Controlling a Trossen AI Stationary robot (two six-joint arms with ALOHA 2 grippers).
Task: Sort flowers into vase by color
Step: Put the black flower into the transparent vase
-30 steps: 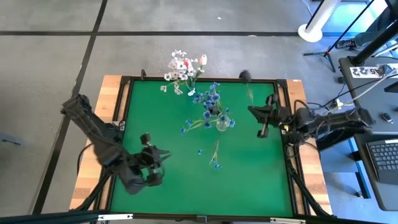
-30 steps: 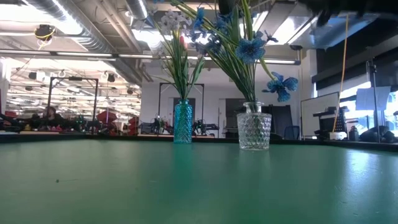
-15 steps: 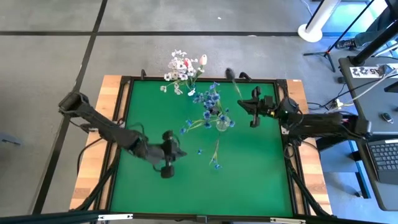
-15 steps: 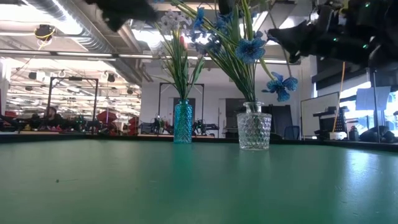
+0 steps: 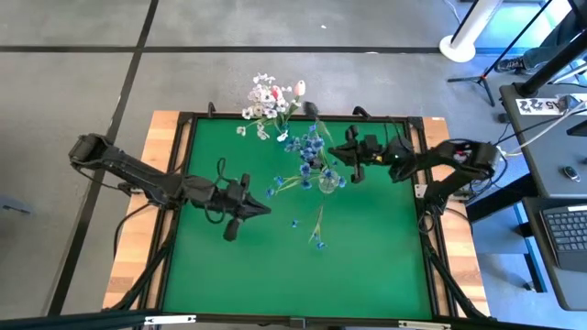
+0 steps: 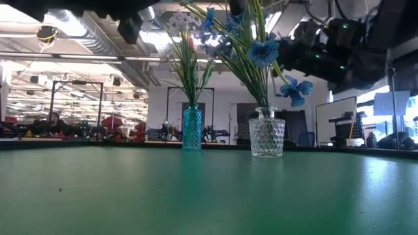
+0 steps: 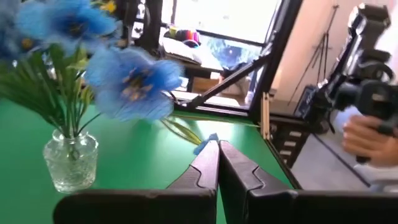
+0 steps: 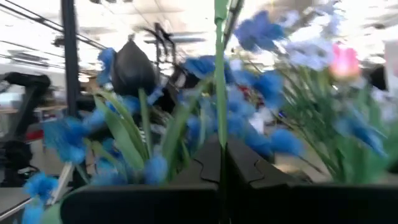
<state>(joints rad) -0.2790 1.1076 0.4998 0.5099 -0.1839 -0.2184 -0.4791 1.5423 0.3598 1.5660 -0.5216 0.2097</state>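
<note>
A clear glass vase of blue flowers stands mid-table. A teal vase with white flowers and a pink bud stands at the far edge. Some blue flowers hang out over the green mat. My right gripper, just right of the clear vase, is shut on a flower with a dark bud. My left gripper hangs shut with nothing in it, left of the clear vase. My right gripper pinches the thin green stem between its two fingers. The fingers come about level from the table's right. The stem runs on past the fingertips toward the dark bud. The flower is lifted clear of the table, beside the blue blossoms.
A black frame borders the green mat, with wooden table edges outside it. Open mat lies toward the near edge. A person's hand shows beyond the table's right side, and a laptop sits to the right.
My right gripper has carried the dark-bud flower toward the table's left and lower, up to the clear vase. My left gripper has swung from the near left toward the table's middle and sunk, and now points at the clear vase.
</note>
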